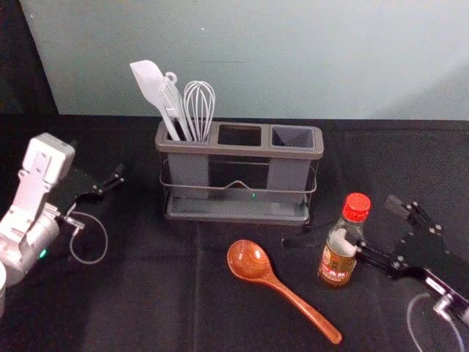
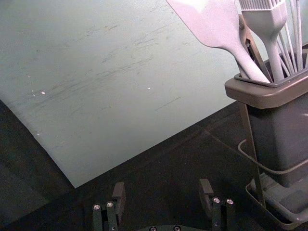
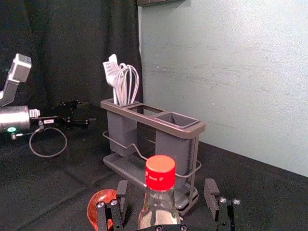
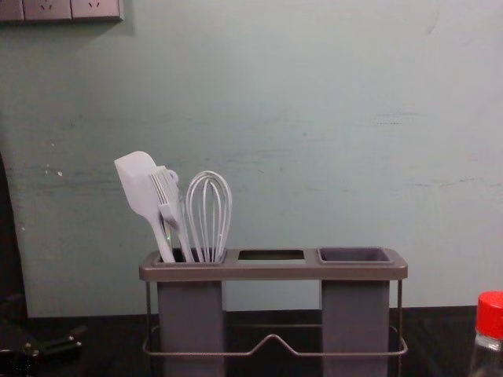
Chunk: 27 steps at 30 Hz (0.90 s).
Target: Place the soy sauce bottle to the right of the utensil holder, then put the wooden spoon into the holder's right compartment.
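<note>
Two things to grab here, and the clear bottle of soy sauce with the red cap (image 1: 338,257) is the fussy one. It's standing upright on the black-cloth counter (image 1: 146,301), in front of the grey utensil holder's (image 1: 240,151) right end. My right gripper (image 1: 370,220) is at it with fingers spread either side, not clamped yet. Looks like glass, so I'd guess rigid, slick and bottom-heavy; I'd squeeze the body below the shoulder, since pinching the cap could let it swing. Left gripper (image 2: 162,193) is parked open, left of the holder. The glossy reddish-brown wooden spoon (image 1: 250,259) lies in front of the holder, probably light and stiff but rolly on that rounded handle, so I'd take it mid-handle.
</note>
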Tool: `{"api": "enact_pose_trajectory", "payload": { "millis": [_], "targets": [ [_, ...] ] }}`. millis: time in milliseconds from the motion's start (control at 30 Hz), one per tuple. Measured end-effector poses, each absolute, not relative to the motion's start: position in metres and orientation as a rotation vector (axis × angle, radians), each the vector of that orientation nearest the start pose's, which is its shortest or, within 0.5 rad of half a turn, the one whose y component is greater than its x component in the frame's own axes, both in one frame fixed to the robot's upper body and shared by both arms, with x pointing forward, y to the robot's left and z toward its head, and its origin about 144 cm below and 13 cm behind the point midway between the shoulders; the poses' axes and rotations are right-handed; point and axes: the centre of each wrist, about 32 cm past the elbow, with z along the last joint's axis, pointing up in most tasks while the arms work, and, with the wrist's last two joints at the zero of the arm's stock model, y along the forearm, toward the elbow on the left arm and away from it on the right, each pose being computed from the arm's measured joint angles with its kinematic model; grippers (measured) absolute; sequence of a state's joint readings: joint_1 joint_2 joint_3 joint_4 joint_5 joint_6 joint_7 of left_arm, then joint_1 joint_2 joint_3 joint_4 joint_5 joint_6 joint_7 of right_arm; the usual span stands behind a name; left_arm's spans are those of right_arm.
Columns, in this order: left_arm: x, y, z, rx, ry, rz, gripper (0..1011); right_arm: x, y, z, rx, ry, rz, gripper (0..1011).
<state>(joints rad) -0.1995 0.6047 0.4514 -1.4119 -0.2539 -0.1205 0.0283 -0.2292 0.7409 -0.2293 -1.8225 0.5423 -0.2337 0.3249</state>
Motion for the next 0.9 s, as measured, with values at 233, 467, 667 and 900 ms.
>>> {"api": "enact_pose_trajectory", "payload": {
  "millis": [233,467,667,900],
  "targets": [
    [0.489,0.31,1.14,0.304,-0.285,1.248,1005,0.402,-0.311,1.164,-0.019,-0.109,-0.88,1004],
    [0.489,0.31,1.14,0.304,-0.285,1.248,1005,0.412,-0.303,1.162,-0.01,-0.114,-0.884,1004],
    [0.489,0.31,1.14,0.304,-0.285,1.248,1005,0.413,-0.301,1.161,-0.007,-0.119,-0.884,1004],
    [0.489,0.31,1.14,0.304,-0.285,1.248,1005,0.413,-0.3,1.16,-0.006,-0.121,-0.882,911]
  ]
}}
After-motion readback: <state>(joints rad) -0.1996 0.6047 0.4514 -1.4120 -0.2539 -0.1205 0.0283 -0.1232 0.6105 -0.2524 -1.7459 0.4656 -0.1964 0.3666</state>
